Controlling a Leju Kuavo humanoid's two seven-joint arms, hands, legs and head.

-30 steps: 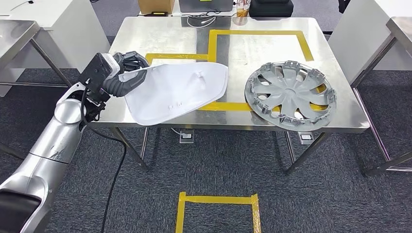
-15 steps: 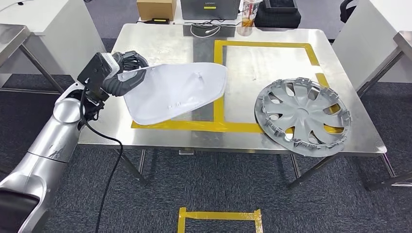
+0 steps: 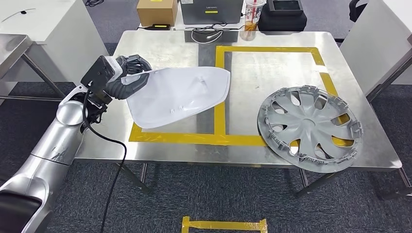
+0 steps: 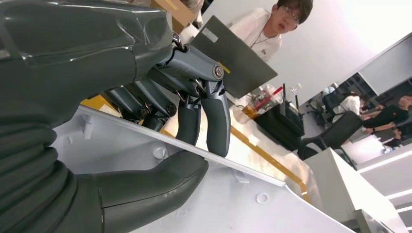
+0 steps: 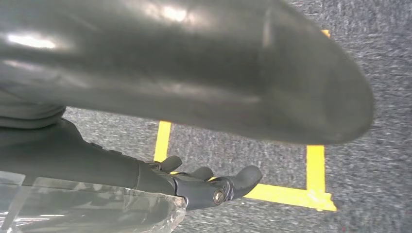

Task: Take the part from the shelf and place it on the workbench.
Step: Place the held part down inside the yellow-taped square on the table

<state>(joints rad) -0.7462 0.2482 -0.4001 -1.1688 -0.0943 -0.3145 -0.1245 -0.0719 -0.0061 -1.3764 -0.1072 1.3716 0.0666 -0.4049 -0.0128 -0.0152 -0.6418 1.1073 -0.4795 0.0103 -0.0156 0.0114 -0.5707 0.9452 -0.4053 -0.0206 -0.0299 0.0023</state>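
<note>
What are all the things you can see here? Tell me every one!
white part: one, white plastic panel, held over the left side of the workbench
workbench: one, shiny steel, middle of the head view
yellow tape outline: two adjoining rectangles, yellow, stuck on the workbench top
hubcap: one, silver-grey, lying at the right front of the workbench
cardboard box: one, brown, behind the far edge
laptop: one, dark grey, behind the far edge
drink cup: one, clear with orange drink, beside the laptop
black case: one, black, right of the cup
person: one, white shirt, behind the laptop in the left wrist view
left robot hand: grey, grips the white part's edge
right robot hand: dark, hangs above the carpet
</note>
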